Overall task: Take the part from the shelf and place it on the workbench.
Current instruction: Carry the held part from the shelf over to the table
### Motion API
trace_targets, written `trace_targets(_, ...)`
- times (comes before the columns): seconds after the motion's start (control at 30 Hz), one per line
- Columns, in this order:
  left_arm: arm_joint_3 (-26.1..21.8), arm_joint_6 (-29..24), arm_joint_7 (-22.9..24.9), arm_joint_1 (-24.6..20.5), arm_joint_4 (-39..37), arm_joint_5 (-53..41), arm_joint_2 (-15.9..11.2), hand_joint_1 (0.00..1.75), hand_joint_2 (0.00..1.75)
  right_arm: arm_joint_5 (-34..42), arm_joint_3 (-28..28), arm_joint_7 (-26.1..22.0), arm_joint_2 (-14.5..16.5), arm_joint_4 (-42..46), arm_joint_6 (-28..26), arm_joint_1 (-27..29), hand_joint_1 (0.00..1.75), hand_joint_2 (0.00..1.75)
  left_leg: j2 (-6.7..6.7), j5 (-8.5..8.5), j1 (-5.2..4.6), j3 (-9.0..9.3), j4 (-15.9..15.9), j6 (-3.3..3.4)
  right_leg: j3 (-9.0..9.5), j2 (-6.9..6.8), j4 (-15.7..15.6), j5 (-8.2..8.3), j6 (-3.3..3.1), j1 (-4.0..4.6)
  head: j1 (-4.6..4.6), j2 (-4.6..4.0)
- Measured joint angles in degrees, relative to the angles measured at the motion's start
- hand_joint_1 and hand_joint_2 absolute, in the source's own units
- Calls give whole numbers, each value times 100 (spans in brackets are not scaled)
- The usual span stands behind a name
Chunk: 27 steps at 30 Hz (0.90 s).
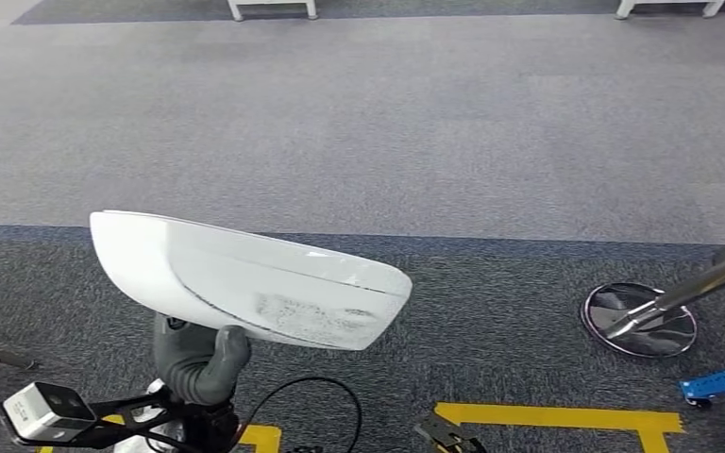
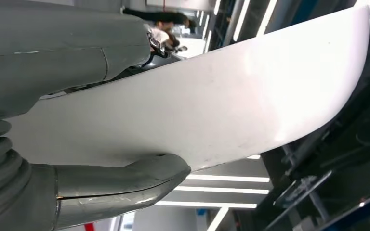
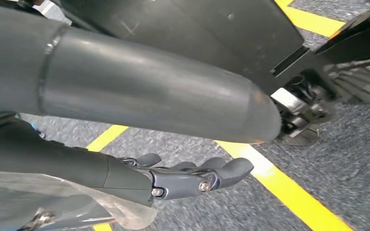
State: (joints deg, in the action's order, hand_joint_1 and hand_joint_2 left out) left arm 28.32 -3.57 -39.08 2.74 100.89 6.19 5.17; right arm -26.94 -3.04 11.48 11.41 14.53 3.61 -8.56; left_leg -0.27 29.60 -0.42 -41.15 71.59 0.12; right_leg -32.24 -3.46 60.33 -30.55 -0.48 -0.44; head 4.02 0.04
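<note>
L hand grips white part | R hand hangs, fingers apart, empty

Grey carpet floor, yellow floor tape, chrome stand base

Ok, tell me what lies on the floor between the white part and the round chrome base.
Only bare dark carpet lies between the white part and the chrome base, in the head view.
</note>
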Motion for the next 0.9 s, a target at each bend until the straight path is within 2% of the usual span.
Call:
trace_targets(0.07,-36,11,0,7,42,-2,0,175,175,4,0,-1,5,0,-5,-9,0,0,274,-300,-99,386,-734,117,56,-133,-8,-42,9,23,-3,0)
trace_targets(0.13,-59,40,0,3,88,0,4,175,175,12,1,-3,15,0,-11,-15,0,0,486,-344,-196,568,-1109,201,85,-266,-27,-67,39,37,2,0)
trace_targets(0.17,-73,69,0,7,103,13,7,175,175,27,1,-4,23,0,-13,-19,0,0,455,-334,-214,575,-1153,216,98,-341,-44,-72,58,43,12,0)
trace_targets(0.2,-93,111,0,11,120,26,9,175,175,56,2,-5,33,3,-18,-22,0,0,377,-350,-199,595,-1209,229,106,-410,-63,-88,83,46,15,0)
trace_targets(0.23,-118,154,0,11,133,35,13,175,175,100,12,-10,43,6,-28,-28,0,0,298,-376,-177,623,-1267,235,113,-373,-56,-115,111,44,12,0)
trace_targets(0.27,-142,189,0,-7,142,31,21,175,175,156,31,-18,49,9,-44,-36,0,0,225,-404,-146,654,-1325,245,80,-245,27,-174,136,41,12,0)
trace_targets(0.3,-159,211,0,-40,150,13,34,175,175,213,56,-26,53,11,-61,-44,0,0,154,-431,-110,684,-1374,252,-15,-62,223,-277,161,37,1,0)
trace_targets(0.33,-174,223,0,-72,151,-4,47,175,175,260,82,-32,52,11,-76,-49,0,0,88,-439,-93,694,-1389,255,-171,146,536,-410,180,25,-6,0)
trace_targets(0.37,-190,229,0,-99,151,-18,57,175,175,295,109,-34,52,10,-88,-47,0,0,16,-441,-77,695,-1390,263,-381,269,916,-555,195,18,-10,0)
trace_targets(0.4,-210,234,0,-109,151,-21,63,175,175,316,132,-33,51,10,-95,-39,0,0,-61,-440,-67,695,-1387,264,-584,319,1250,-650,215,9,-14,0)
trace_targets(0.43,-233,238,0,-109,151,-20,65,175,175,327,155,-31,48,9,-101,-29,0,0,-143,-437,-59,696,-1381,263,-726,335,1435,-648,235,-2,-11,0)
trace_targets(0.47,-255,239,0,-109,151,-20,65,175,175,331,174,-28,44,8,-105,-22,0,0,-229,-431,-47,697,-1370,253,-765,341,1400,-525,256,-17,-11,0)
trace_targets(0.5,-272,240,0,-110,151,-20,67,175,175,332,186,-28,41,7,-108,-20,0,0,-311,-419,-30,698,-1350,234,-695,361,1160,-315,278,-36,-12,0)
trace_targets(0.53,-285,241,0,-113,151,-18,69,175,175,333,194,-28,39,7,-111,-23,0,0,-390,-399,-13,692,-1315,201,-552,454,782,-86,312,-71,-13,0)
trace_targets(0.57,-298,246,0,-117,152,-12,73,175,175,334,197,-25,42,6,-111,-28,0,0,-463,-371,-6,670,-1260,160,-394,598,420,59,340,-106,-20,0)
trace_targets(0.63,-326,269,0,-110,161,13,90,175,175,329,204,10,46,4,-96,-32,0,0,-592,-346,0,606,-1179,86,-199,810,41,143,327,-150,-24,0)
trace_targets(0.67,-349,281,0,-98,169,24,96,175,175,323,207,41,49,3,-80,-31,0,0,-654,-355,6,578,-1167,56,-175,816,25,120,286,-140,-25,0)
trace_targets(0.7,-378,291,0,-82,177,34,100,175,175,316,209,71,50,3,-64,-30,0,0,-714,-372,19,563,-1176,31,-167,753,30,131,236,-133,-22,0)
trace_targets(0.73,-408,296,0,-68,185,38,100,175,175,310,210,95,53,2,-50,-33,0,0,-714,-368,24,548,-1165,6,-161,688,21,139,201,-129,-23,0)
trace_targets(0.77,-439,302,0,-62,192,42,99,175,175,307,213,105,56,2,-44,-37,0,0,-631,-327,22,513,-1101,-22,-148,623,11,144,168,-129,-5,1)
trace_targets(0.8,-464,310,0,-65,197,46,99,175,175,305,214,109,59,2,-43,-42,0,0,-491,-234,19,435,-939,-46,-133,549,0,144,140,-131,13,1)
trace_targets(0.87,-504,346,0,-75,205,50,102,175,175,303,219,112,58,2,-51,-40,0,0,-170,65,22,124,-303,-88,-108,384,-6,124,100,-110,50,0)
trace_targets(0.9,-517,367,0,-77,204,50,103,175,175,303,220,113,56,2,-55,-37,0,0,-95,189,29,-48,37,-98,-101,297,-6,111,85,-97,50,0)
